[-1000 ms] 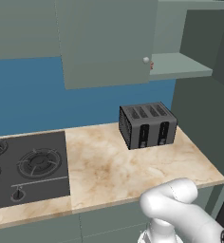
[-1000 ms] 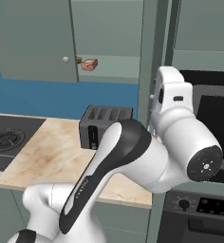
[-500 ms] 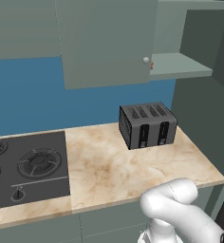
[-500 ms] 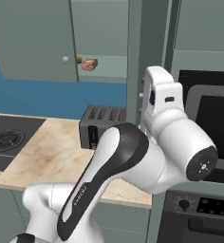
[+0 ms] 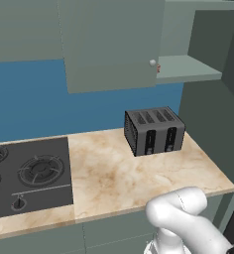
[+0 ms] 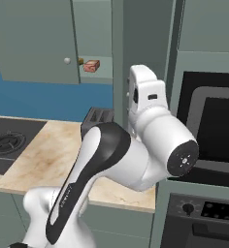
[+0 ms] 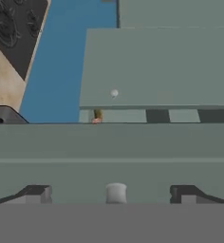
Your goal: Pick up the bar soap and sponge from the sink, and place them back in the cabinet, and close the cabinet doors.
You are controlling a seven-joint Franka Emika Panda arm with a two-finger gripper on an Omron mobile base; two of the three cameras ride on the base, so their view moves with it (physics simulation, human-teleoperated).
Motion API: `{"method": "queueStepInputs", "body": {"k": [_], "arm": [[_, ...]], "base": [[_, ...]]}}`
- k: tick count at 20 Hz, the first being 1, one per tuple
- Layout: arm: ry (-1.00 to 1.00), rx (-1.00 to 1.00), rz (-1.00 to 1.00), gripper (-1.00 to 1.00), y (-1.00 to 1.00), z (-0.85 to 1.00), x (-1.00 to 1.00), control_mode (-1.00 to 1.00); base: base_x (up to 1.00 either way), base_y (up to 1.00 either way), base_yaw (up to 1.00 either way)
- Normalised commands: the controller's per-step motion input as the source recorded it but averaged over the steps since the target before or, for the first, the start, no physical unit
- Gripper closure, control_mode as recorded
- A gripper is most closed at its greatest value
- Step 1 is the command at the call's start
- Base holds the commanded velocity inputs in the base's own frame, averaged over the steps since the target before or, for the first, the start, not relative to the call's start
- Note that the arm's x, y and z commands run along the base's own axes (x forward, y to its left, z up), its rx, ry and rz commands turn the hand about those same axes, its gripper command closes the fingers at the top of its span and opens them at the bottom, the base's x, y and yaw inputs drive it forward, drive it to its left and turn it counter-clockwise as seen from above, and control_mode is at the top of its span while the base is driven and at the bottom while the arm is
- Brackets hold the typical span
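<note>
Now the arm has swung left since before, its end effector point(image 7: 116, 193) spread wide around a door knob point(image 7: 116, 193).

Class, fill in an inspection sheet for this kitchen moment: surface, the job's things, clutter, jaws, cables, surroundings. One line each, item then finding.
Surface: marble-look counter, bare apart from a toaster.
Job's things: bar soap on the cabinet shelf; a sliver of the sponge shows beside it, behind the left cabinet door. That door covers the left part; the opening to its right is uncovered. A second door faces the hand camera.
Clutter: black four-slot toaster.
Jaws: gripper open, fingertips either side of a round pale knob, not touching it.
Cables: nothing seen.
Surroundings: gas hob, blue backsplash, oven.
</note>
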Motion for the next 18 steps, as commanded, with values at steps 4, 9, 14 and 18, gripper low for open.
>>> {"method": "queueStepInputs", "body": {"k": [4, 9, 14, 18], "arm": [[0.0, 0.0, 0.0, -1.0, 0.44, 0.0, 0.23, -1.0], [0.0, -0.01, 0.0, -1.0, 0.43, 0.0, 0.4, -1.0], [0.0, 0.0, 0.0, -1.0, 0.46, 0.0, 0.42, -1.0], [0.0, 0.0, 0.0, -1.0, 0.48, 0.0, 0.4, -1.0]], "base": [[0.0, 0.0, 0.0], [0.0, 0.0, 0.0], [0.0, 0.0, 0.0], [0.0, 0.0, 0.0]]}}
